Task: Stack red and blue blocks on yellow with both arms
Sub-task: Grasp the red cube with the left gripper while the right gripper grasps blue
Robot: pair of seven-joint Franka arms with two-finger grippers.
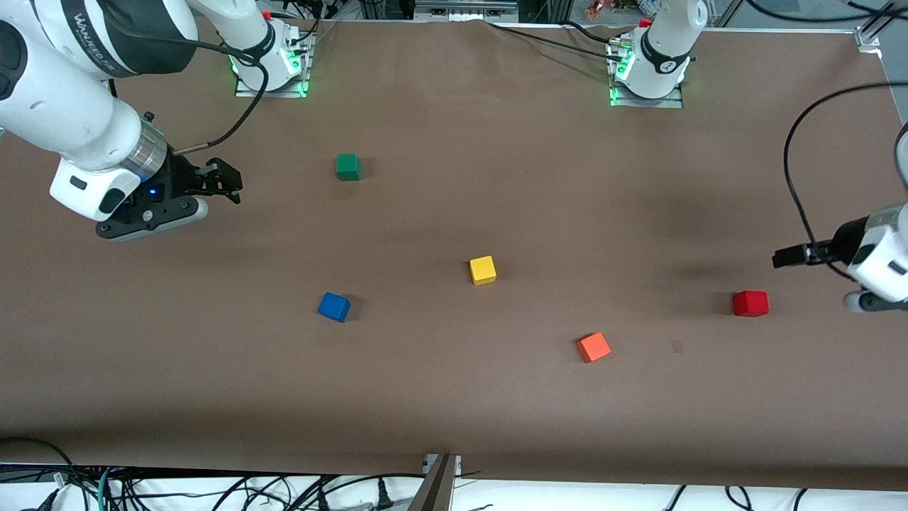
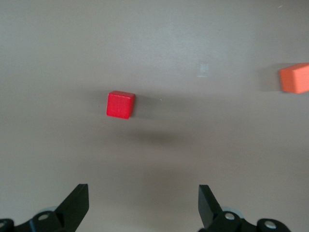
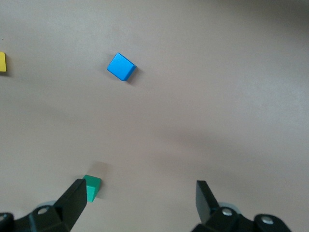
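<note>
Two pincers (image 2: 143,203) (image 3: 140,200) agape, empty | right arm (image 1: 92,50) label "WANJEED" | cubes unstacked

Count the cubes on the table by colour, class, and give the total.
Green cube: 1
Yellow cube: 1
Blue cube: 1
Orange cube: 1
Red cube: 1
Total: 5 cubes, all lying apart on the table, none stacked.

Left arm reaches in from its end of the surface; left end effector (image 1: 780,257) up in the air, fingers (image 2: 77,205) spread wide, empty. Right arm extends over its own end; right end effector (image 1: 228,181) likewise aloft, fingers (image 3: 75,200) apart, nothing held.
</note>
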